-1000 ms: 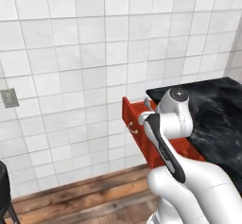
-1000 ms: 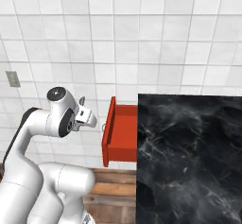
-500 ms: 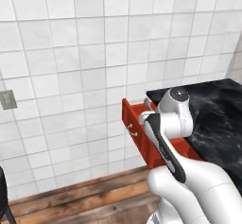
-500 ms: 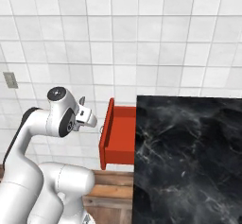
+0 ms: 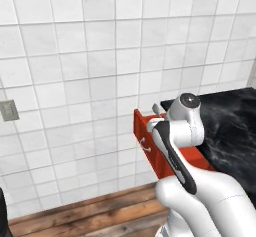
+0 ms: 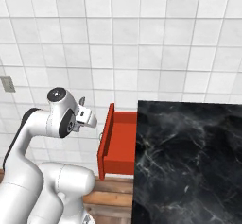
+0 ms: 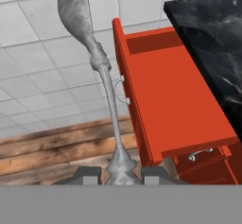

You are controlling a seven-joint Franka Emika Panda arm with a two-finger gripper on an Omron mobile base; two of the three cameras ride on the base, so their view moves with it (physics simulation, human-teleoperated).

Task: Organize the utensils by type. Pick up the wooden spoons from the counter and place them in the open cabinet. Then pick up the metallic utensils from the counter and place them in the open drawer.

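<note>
The gripper (image 7: 116, 175) clamps a silver metal spoon (image 7: 101, 72) at centre-left, just left of the open red drawer (image 7: 170, 95). Released here, it likely drops onto the wooden floor (image 7: 56, 147).

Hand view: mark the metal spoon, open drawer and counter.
metal spoon (image 7: 108, 100), hand view, mid handle.
open drawer (image 7: 175, 95), hand view, bare red floor inside.
counter (image 7: 215, 34), hand view, black stone top.
</note>
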